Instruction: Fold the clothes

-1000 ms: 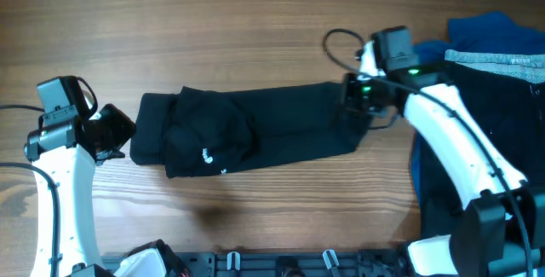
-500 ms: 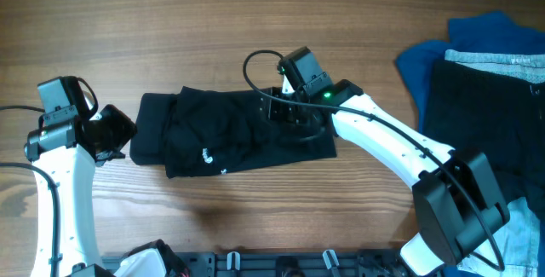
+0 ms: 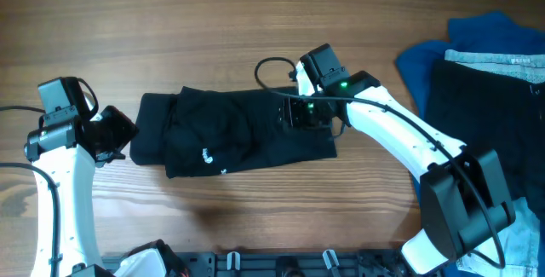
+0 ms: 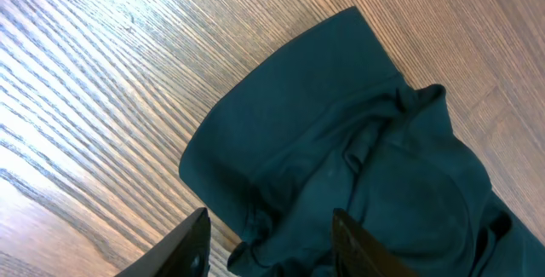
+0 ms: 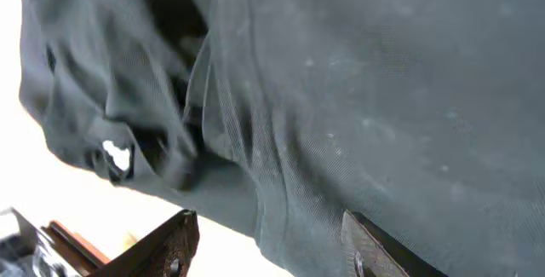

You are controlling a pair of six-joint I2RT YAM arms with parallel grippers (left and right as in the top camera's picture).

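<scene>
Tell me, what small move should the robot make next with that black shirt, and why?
Probably lift the right gripper clear of the black shirt. Its jaws stand open over the shirt's right end and pinch no fabric, so it seems to have nothing left to do there. The left gripper hangs open at the left end.

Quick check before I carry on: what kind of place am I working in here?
Probably a robot test bench set up for laundry folding: a bare wood-grain table, a black shirt laid out partly folded, and a blue garment and black garment piled at the right edge.
</scene>
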